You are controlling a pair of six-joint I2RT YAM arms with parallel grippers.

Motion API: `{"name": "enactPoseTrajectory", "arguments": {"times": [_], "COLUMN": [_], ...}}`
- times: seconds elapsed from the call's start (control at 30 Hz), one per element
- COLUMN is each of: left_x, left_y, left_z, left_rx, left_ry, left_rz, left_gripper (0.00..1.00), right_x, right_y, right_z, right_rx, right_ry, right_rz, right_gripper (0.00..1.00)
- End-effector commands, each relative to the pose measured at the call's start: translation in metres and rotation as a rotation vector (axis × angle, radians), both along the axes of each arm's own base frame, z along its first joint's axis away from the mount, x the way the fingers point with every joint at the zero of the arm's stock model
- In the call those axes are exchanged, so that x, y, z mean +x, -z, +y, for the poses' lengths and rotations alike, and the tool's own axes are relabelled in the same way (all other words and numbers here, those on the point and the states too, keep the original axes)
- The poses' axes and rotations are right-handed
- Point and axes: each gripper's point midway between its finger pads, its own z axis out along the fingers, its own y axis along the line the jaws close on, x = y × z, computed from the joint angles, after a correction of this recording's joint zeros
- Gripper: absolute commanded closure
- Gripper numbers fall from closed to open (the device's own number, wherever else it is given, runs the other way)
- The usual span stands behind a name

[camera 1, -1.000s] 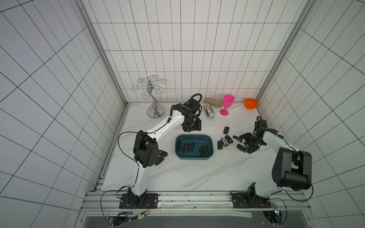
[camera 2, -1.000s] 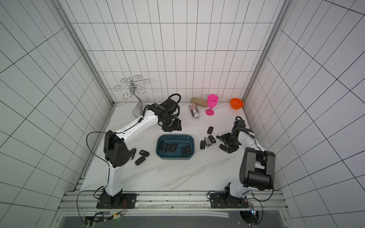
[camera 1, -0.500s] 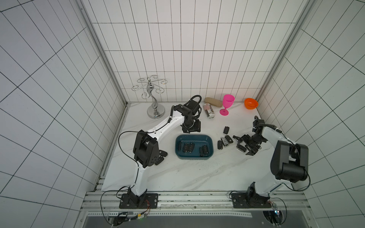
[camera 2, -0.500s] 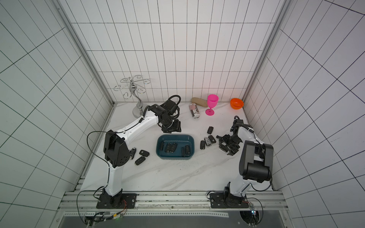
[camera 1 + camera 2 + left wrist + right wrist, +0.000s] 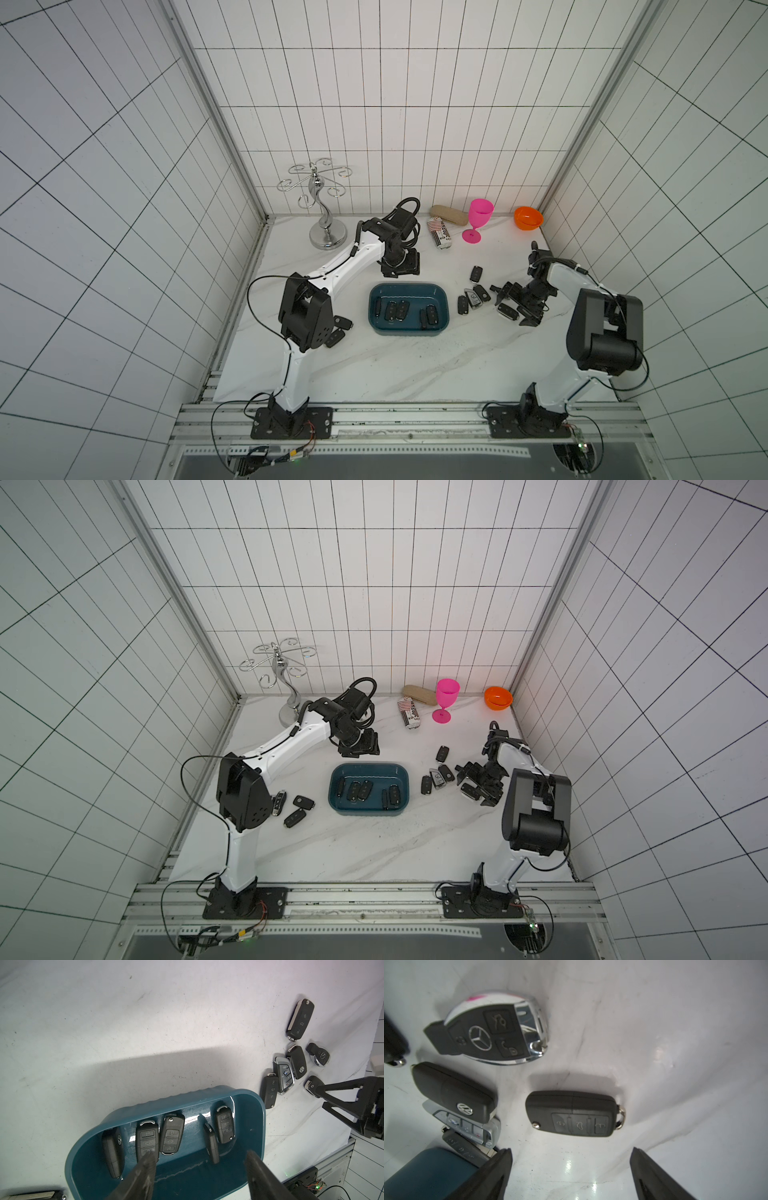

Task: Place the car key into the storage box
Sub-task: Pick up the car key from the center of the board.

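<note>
- Right wrist view: the car key (image 5: 572, 1113), a black flip fob with three buttons and a chrome loop, lies flat on the white marble-look tabletop (image 5: 654, 1043). It is directly ahead of the right gripper (image 5: 571, 1150) and untouched.
- In a top view the same fob (image 5: 508, 311) is well apart from the storage box (image 5: 407, 331), which already holds five fobs.
- Near it lie a Mercedes key (image 5: 488, 1036), a VW key (image 5: 454, 1095) and a BMW key (image 5: 467, 1126).
- Risk: the fob is thin and flat, so the fingertips may skid over it or squeeze it out sideways when they close.
- Risk: one finger is close to the key cluster and could nudge or pinch a neighbour on the way down.
- Right jaws: spread wide, wider than the fob, holding and touching nothing.
- Left gripper (image 5: 200, 1153): jaws apart and empty, hanging near the box's far edge and touching nothing.
</note>
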Motion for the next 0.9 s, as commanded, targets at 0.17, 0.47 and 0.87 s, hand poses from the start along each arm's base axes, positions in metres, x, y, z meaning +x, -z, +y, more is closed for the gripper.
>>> {"name": "enactPoseTrajectory", "arguments": {"times": [0.17, 0.47, 0.87], "left_x": [0.005, 0.003, 0.003], "left_y": [-0.002, -0.004, -0.007], "left_z": [-0.002, 0.008, 0.025], "left_rx": [-0.035, -0.028, -0.033], "left_ry": [0.025, 0.029, 0.014], "left_rz": [-0.012, -0.020, -0.037], "left_gripper": [0.34, 0.32, 0.02], "right_x": [0.006, 0.012, 0.015], "right_y": [0.000, 0.010, 0.026], "right_z": [-0.008, -0.006, -0.009], "right_rx": [-0.096, -0.112, -0.148], "right_ry": [-0.074, -0.133, -0.160], "right_rz": [-0.016, -0.045, -0.018], "right_gripper": [0.08, 0.09, 0.11]}}
